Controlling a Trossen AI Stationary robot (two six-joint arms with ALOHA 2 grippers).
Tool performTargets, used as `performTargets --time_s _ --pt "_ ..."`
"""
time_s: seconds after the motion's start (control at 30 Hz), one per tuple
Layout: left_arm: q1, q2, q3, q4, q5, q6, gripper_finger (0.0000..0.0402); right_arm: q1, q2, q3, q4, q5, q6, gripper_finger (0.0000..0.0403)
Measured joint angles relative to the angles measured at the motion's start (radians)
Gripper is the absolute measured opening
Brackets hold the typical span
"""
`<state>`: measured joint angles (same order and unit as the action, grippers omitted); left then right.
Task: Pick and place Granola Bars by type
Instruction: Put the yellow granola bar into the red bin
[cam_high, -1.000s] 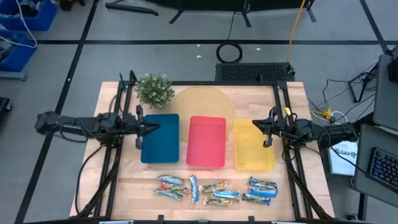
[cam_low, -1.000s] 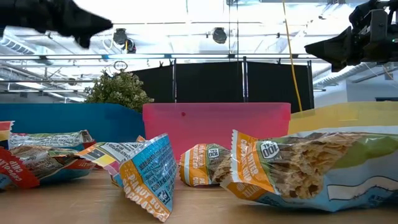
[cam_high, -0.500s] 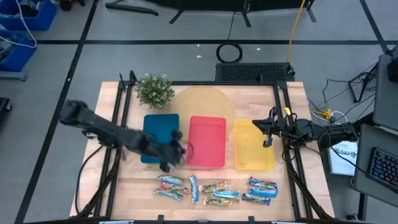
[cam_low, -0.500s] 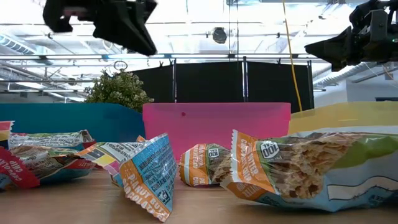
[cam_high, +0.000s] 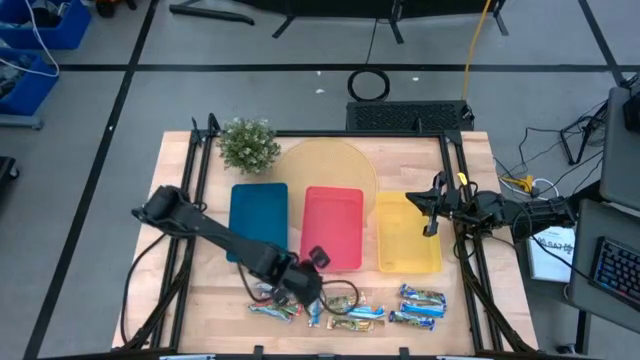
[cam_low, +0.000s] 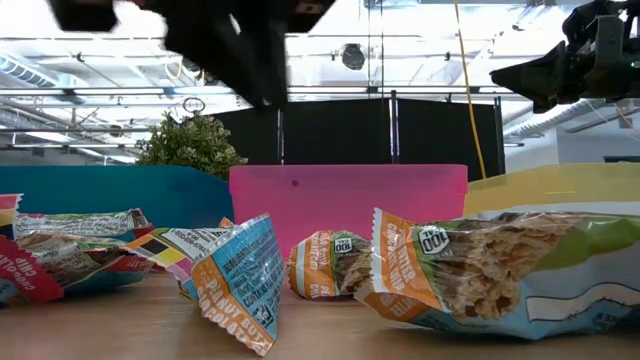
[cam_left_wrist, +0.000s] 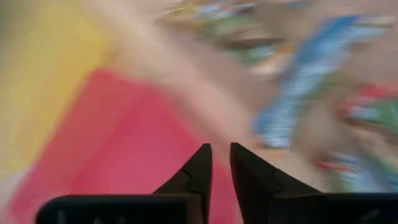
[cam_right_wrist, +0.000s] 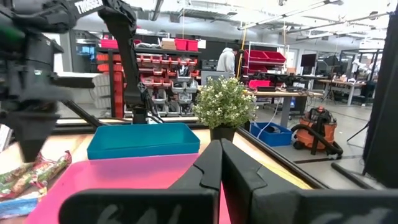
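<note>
Left hand (cam_high: 312, 290), fingers slightly parted and empty, moves well above granola bars (cam_high: 345, 305); right hand (cam_high: 432, 208) stays clenched over yellow tray (cam_high: 405, 262).

A light wooden table (cam_high: 190, 300) carries three trays side by side across its middle: a blue tray (cam_high: 257, 215), a pink tray (cam_high: 334, 226) and a yellow tray (cam_high: 406, 240). Behind them stand a small potted plant (cam_high: 248, 145) and what looks like a round yellowish mat (cam_high: 330, 165), partly under the trays. Along the near edge lie the Granola Bars (cam_high: 420, 305) in a loose row, shiny wrappers in blue, silvery and red-green.
</note>
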<state>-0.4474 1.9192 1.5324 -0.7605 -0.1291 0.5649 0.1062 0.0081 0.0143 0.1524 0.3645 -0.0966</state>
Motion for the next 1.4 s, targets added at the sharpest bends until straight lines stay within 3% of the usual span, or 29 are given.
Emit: performTargets --time_s 0.07,0.13,0.33,0.53,0.77,1.4 --pt "0.0 0.024 0.045 -0.063 0.086 0.054 0.011 0.0 0.0 0.0 0.0 0.0 -0.001 0.0" --pt "-0.003 0.042 0.066 -0.097 0.103 0.079 0.0145 0.0 0.0 0.0 -0.005 0.0 -0.002 0.0" --pt "-0.027 0.083 0.067 -0.103 0.019 0.206 0.0237 0.0 0.0 0.0 -0.007 0.0 -0.024 0.0" --pt "-0.05 0.148 0.067 -0.03 0.023 0.232 0.0283 0.0 0.0 0.0 -0.007 0.0 -0.011 0.0" --pt "-0.064 0.187 0.067 0.073 0.132 0.266 0.0282 0.0 0.002 0.0 -0.007 0.0 0.036 0.0" --pt "0.037 0.196 0.062 0.007 0.184 0.319 0.0237 0.0 0.007 0.0 -0.032 -0.003 0.094 0.0"
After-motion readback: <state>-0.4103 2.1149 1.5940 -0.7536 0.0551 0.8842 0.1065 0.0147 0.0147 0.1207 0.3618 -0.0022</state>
